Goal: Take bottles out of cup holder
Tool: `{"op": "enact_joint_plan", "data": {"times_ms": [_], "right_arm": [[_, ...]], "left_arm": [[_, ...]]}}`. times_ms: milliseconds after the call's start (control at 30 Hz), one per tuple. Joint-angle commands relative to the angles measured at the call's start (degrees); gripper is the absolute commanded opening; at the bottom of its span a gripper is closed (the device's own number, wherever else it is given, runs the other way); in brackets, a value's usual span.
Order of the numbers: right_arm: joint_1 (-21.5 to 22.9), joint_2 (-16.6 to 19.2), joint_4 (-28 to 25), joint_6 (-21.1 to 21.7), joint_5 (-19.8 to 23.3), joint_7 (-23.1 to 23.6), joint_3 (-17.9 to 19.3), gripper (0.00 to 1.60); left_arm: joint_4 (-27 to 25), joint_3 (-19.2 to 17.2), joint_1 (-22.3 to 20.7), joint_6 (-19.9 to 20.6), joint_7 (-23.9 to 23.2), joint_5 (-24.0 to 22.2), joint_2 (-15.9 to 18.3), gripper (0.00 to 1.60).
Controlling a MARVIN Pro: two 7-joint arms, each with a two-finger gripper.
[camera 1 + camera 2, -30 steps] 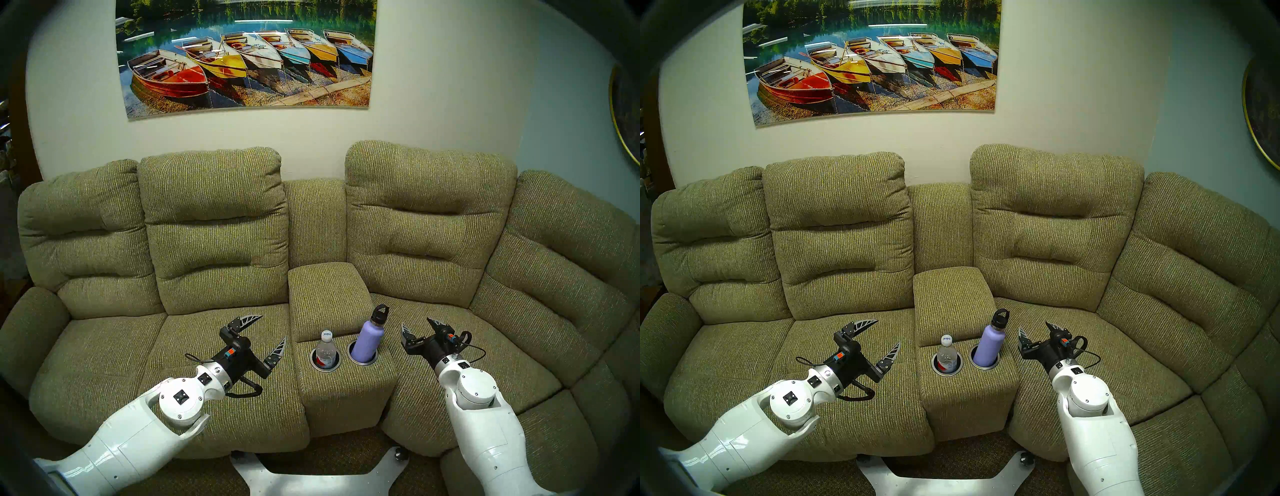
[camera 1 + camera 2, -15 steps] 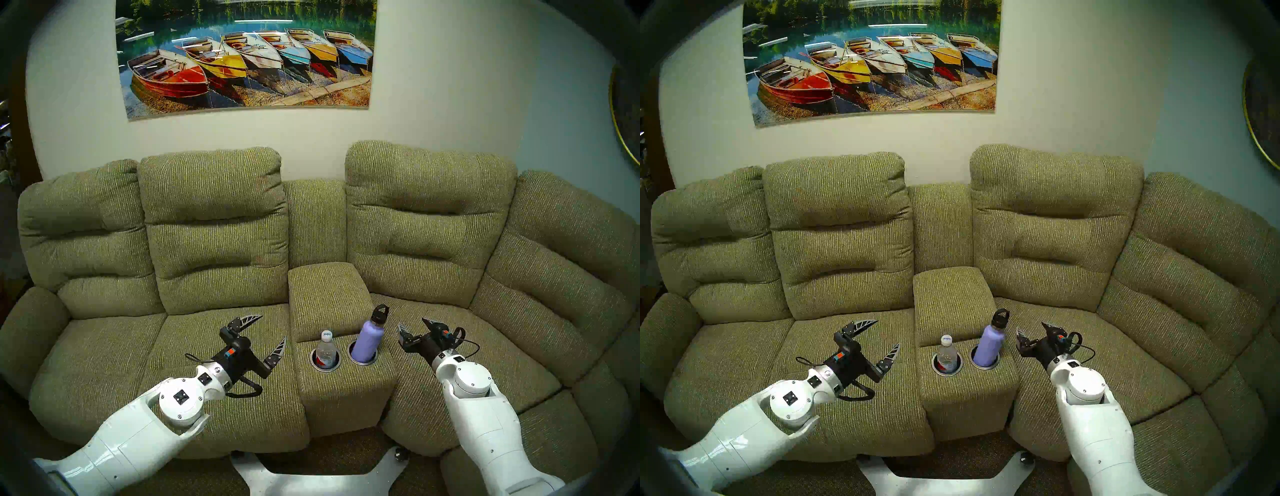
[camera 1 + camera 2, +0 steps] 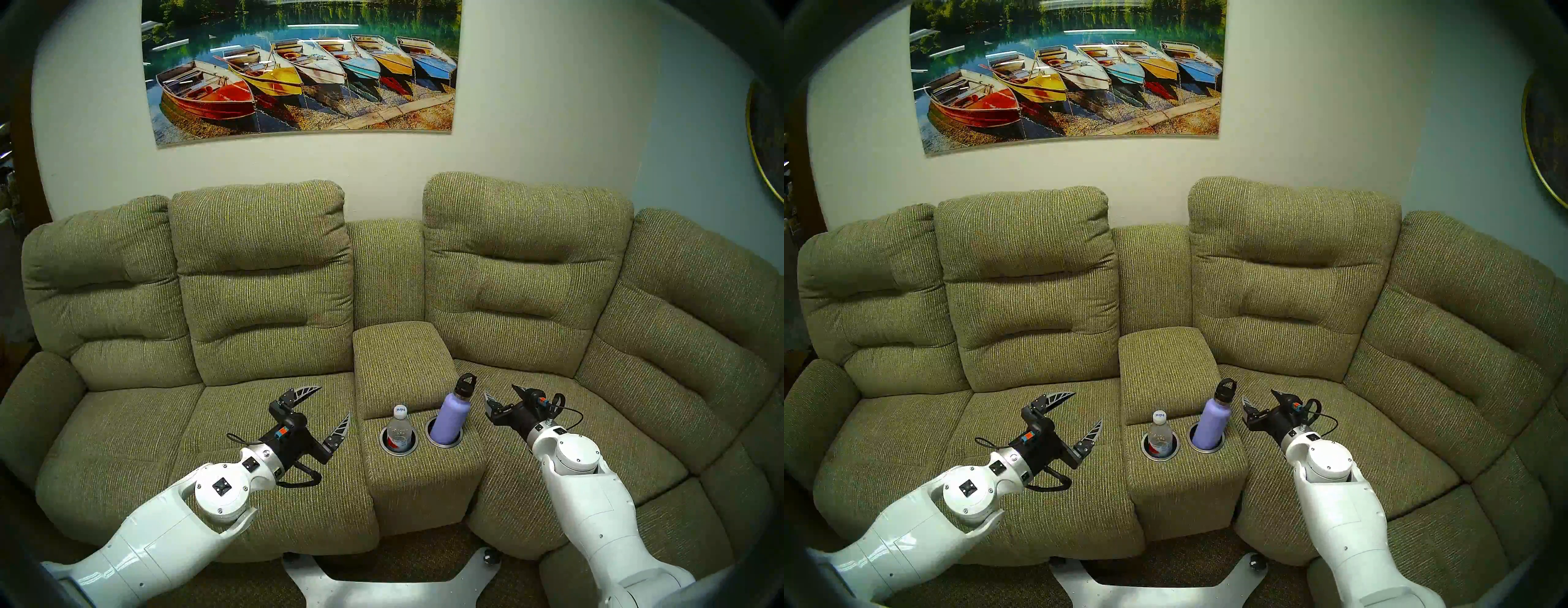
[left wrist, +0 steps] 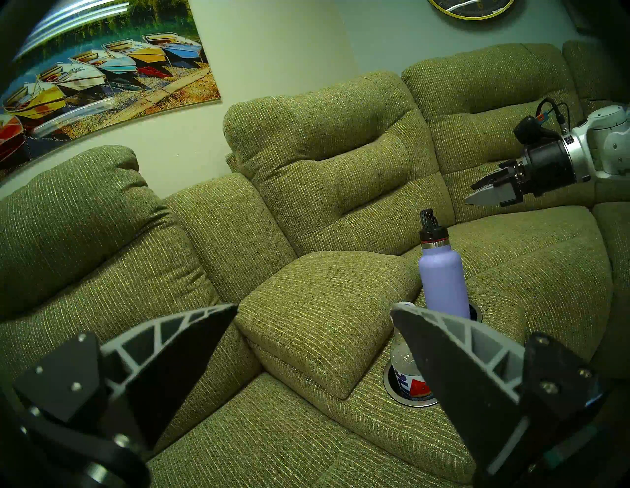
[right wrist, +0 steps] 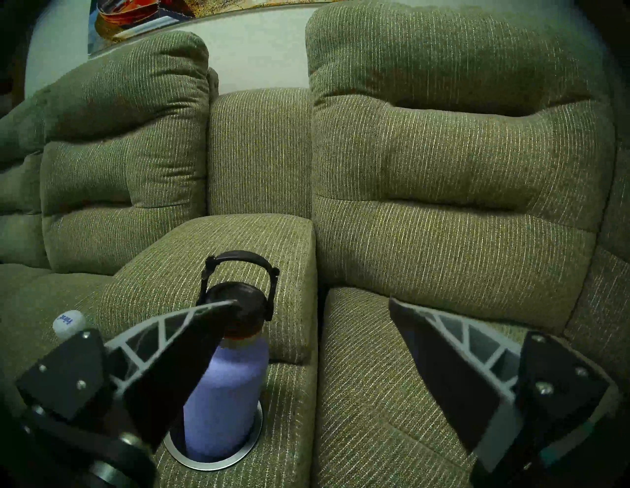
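Note:
A lavender flask [image 3: 453, 418] with a black loop cap stands in the right well of the cup holder [image 3: 457, 440]. A clear water bottle [image 3: 399, 429] with a white cap stands in the left well. My right gripper [image 3: 499, 391] is open and empty, just right of the flask at neck height, not touching it. In the right wrist view the flask [image 5: 228, 392] shows behind the left finger [image 5: 177, 347]. My left gripper [image 3: 333, 401] is open and empty over the seat left of the console. In the left wrist view the bottle [image 4: 404, 368] is partly hidden by a finger.
The olive-green sofa's console armrest [image 3: 401, 361] rises behind the wells. Seat cushions [image 3: 254, 424] lie on both sides and backrests [image 3: 526, 271] stand behind. The robot base [image 3: 390, 590] is on the floor in front.
My right gripper has moved left and a little down, closer to the lavender flask. The left arm and both bottles have not moved.

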Motion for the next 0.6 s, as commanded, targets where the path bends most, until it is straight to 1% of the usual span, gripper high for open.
{"op": "enact_joint_plan", "data": {"times_ms": [0, 67, 133, 267, 467, 567], "right_arm": [[4.46, 0.21, 1.69, -0.91, 0.31, 1.46, -0.39, 1.60], [4.73, 0.19, 2.08, -1.02, 0.33, 1.58, -0.44, 1.60], [5.99, 0.15, 4.08, -1.26, 0.38, 2.15, -0.70, 1.60], [6.68, 0.03, 5.05, -1.35, 0.37, 2.50, -0.96, 1.60], [8.37, -0.35, 8.58, -2.13, 0.35, 2.79, -1.31, 1.60], [8.90, -0.41, 9.49, -2.53, 0.33, 3.02, -1.41, 1.60]], "left_arm": [[-0.74, -0.09, -0.14, -0.17, 0.00, -0.04, -0.04, 1.60], [-0.74, -0.08, -0.14, -0.17, 0.00, -0.05, -0.03, 1.60], [-0.74, -0.07, -0.15, -0.17, 0.01, -0.05, -0.02, 1.60], [-0.74, -0.06, -0.16, -0.18, 0.02, -0.06, -0.01, 1.60], [-0.75, -0.04, -0.16, -0.17, 0.04, -0.08, 0.01, 1.60], [-0.75, -0.03, -0.17, -0.18, 0.05, -0.08, 0.01, 1.60]]}}
